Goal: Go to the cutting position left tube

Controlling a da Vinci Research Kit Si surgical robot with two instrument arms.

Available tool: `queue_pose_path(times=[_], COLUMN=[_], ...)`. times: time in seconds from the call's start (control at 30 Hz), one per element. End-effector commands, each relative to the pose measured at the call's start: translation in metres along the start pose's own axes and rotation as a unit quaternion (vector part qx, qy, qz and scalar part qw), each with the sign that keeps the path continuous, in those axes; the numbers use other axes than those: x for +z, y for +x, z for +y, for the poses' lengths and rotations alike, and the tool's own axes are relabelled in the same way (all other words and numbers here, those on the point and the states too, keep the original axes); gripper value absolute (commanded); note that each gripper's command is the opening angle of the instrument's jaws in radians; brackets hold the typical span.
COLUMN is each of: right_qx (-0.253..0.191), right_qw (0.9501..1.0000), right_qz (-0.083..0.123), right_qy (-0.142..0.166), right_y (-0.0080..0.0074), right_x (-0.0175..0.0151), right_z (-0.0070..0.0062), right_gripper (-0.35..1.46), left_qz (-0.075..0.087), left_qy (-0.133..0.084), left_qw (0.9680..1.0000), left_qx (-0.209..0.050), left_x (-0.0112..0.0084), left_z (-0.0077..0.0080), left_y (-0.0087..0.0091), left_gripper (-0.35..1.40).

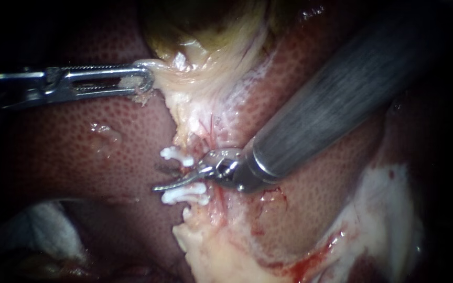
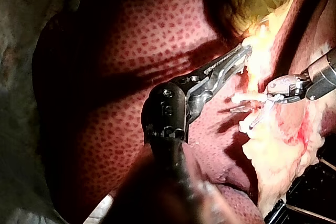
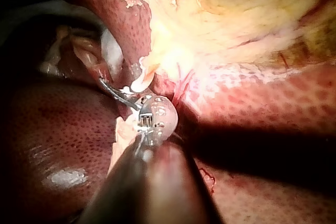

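Observation:
My left instrument [image 1: 145, 79] comes in from the left, its jaws shut on the pale lower edge of the gallbladder [image 1: 200, 31], holding it up. Below it a thin reddish tube [image 1: 201, 140] runs down and carries two white clips, an upper clip [image 1: 176, 154] and a lower clip [image 1: 187, 195]. My right instrument [image 1: 176, 183] comes in from the upper right. Its curved blades reach across the tube between the two clips. In the left wrist view the blades [image 2: 252, 114] stand a little apart. The right wrist view shows one curved blade [image 3: 118, 94] beside a clip.
Dark red speckled liver [image 1: 69, 147] surrounds the site. Pale fatty tissue [image 1: 221, 257] with some blood lies below the clips. White gauze [image 1: 43, 230] sits at the lower left. The right instrument's thick shaft [image 1: 342, 99] covers the upper right.

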Motion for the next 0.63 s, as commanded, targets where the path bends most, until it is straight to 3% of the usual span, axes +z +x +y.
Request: queue_pose_path(times=[0.03,0.63], right_qx=[0.000,-0.001], right_qw=[1.0000,1.0000], right_qz=[-0.001,0.000], right_qy=[0.001,0.002], right_y=[0.0000,-0.0001], right_x=[0.0000,-0.0001], right_z=[0.0000,-0.0001], right_gripper=[1.10,1.03], left_qz=[0.000,0.000], left_qy=[0.000,-0.001], left_qw=[1.0000,1.0000], left_qx=[0.000,0.000], left_x=[0.0000,0.0001], left_z=[0.0000,0.0001], left_y=[0.0000,0.0000], left_gripper=[-0.35,-0.35])
